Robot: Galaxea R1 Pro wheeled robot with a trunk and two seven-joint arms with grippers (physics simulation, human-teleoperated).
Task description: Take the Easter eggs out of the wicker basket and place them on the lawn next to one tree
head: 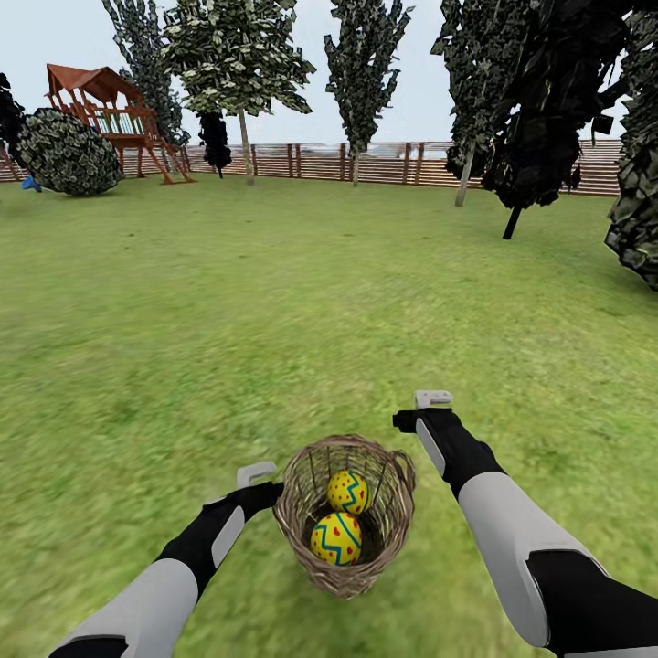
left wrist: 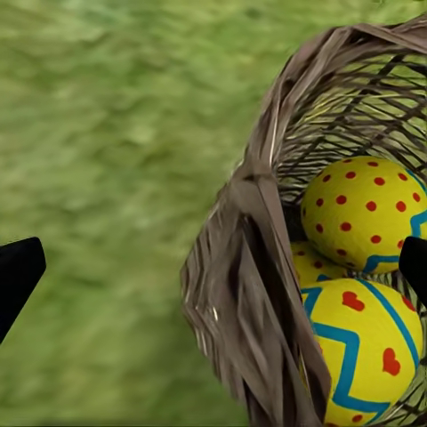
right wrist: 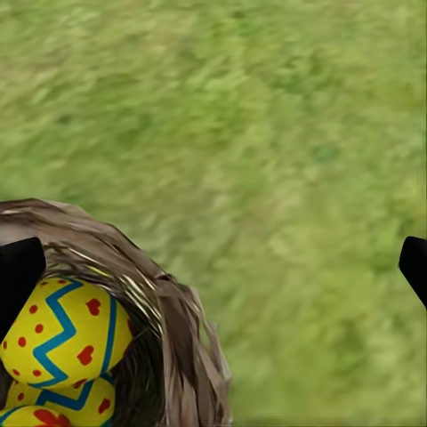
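Note:
The wicker basket point(head: 345, 548) stands on the lawn point(head: 274, 302) just in front of me, between my two arms. Two yellow Easter eggs show inside it in the head view: a red-dotted one point(head: 348, 491) and a heart-marked one point(head: 336, 537). In the left wrist view a third egg point(left wrist: 313, 265) peeks out between the dotted egg point(left wrist: 365, 213) and the heart egg point(left wrist: 360, 356). My left gripper point(left wrist: 213, 271) is open, straddling the basket's near rim point(left wrist: 249, 267). Beside the basket's other side, my right gripper point(right wrist: 213, 267) hangs open over grass, the eggs point(right wrist: 62, 334) at one fingertip.
A pale-trunked tree point(head: 245, 137) stands far off at the back left, another point(head: 466, 174) at the back right, both before the wooden fence point(head: 384, 163). Dark leafy trees point(head: 548, 100) crowd the right. A play structure point(head: 110, 114) and a round bush point(head: 68, 151) are far left.

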